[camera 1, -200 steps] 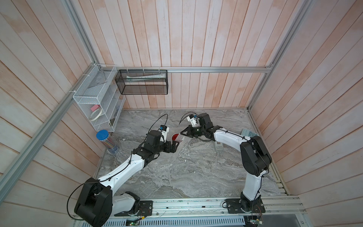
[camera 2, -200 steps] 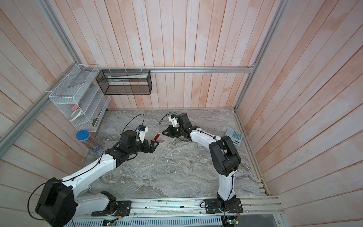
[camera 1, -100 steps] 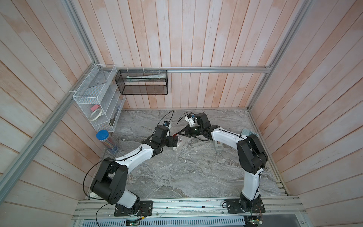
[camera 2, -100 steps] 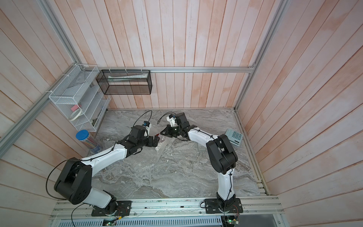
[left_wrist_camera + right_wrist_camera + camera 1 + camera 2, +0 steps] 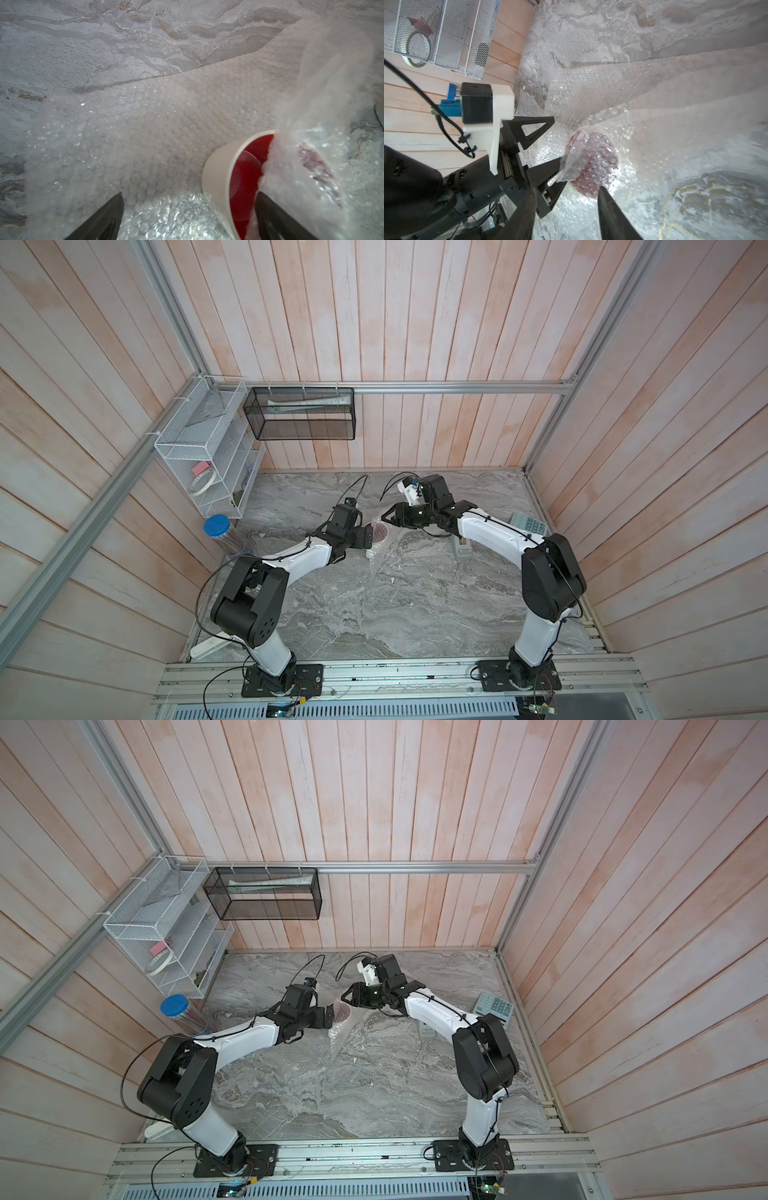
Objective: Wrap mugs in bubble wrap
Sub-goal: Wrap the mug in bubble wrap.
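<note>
The left gripper [image 5: 189, 194] is spread as wide as it goes and clamps nothing. In its wrist view the mug [image 5: 220, 172] sits between the two fingers but well off centre. One finger [image 5: 270, 212] is right at the red mouth, apparently against the rim or the film over it. The other is well apart from the white wall, over flat bubble wrap [image 5: 145, 124]. The mug looks tipped. As far as I can judge, its long axis runs roughly along the line from one left finger to the other, with the mouth turned up and toward the right gripper [image 5: 568, 189]. No handle shows.

The right gripper has its jaws partly apart with nothing between them. It hangs just beside the mouth on the open side, and a loose flap of wrap is draped over the opening, so the red reads only dimly through the bubbles. I cannot tell whether either right tip touches that flap.

In both top views the mug lies about midway across the tabletop [image 5: 478, 497], nearer the far edge than the near one. The sheet spreads from it toward the near edge.

The left gripper is the nearer one to the mug's body, and the right one is nearer to the flap. The next move likely turns on this: closing the left jaws would press along the mug's length rather than across its wall, and neither gripper holds the flap.
</note>
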`<state>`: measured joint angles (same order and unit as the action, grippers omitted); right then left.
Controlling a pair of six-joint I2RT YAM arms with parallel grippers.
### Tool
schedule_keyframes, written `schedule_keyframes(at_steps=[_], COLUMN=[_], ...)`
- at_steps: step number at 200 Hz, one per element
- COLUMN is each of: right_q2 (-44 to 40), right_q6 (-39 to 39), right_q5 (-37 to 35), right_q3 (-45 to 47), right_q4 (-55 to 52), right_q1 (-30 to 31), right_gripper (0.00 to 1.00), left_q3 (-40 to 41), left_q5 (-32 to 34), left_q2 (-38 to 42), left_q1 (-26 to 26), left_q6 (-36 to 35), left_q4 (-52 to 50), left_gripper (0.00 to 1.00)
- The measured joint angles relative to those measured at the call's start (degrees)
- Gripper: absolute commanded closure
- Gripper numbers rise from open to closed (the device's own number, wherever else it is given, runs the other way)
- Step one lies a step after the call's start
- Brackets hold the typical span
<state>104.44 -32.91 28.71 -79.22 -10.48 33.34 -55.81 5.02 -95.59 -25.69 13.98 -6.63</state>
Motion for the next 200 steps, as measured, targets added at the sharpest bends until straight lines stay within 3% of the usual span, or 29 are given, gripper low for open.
schedule_keyframes(at_steps=[25, 83, 111, 134, 154, 180, 200], right_q2=[1.31, 14.62, 18.58, 18.93, 18.93, 18.93, 18.93], right_q6=[2.16, 5.01, 5.11, 4.66, 4.66, 4.96, 5.73], right_q5=[-3.78, -9.84, -13.38, -15.74, -17.09, -18.78, -20.31], right_q3=[-0.11, -7.5, -11.76, -12.79, -13.05, -13.6, -13.84], right_q4=[-2.23, -6.69, -7.98, -9.29, -10.19, -11.61, -13.66], right_q1=[0.11, 2.91, 4.79, 5.25, 5.31, 5.38, 5.35], right_gripper=[0.4, 0.39, 0.47, 0.62, 0.69, 0.74, 0.75], left_q3=[0.0, 0.0, 0.0, 0.02, 0.72, 3.48, 6.14], left_q5=[-0.02, -0.42, -0.94, -1.4, -1.95, -3.45, -3.72], left_q2=[0.0, 0.0, 0.0, 0.0, 0.72, 5.42, 10.25], left_q1=[0.09, 0.17, 0.2, 0.2, 0.35, 2.27, 6.86], left_q6=[0.02, 0.22, 0.39, 0.5, 1.09, 3.1, 4.92], left_q4=[0.0, 0.07, 0.22, 0.26, 0.9, 1.64, 1.36], left_gripper=[0.0, 0.0, 0.0, 0.0, 0.0, 0.0, 0.0])
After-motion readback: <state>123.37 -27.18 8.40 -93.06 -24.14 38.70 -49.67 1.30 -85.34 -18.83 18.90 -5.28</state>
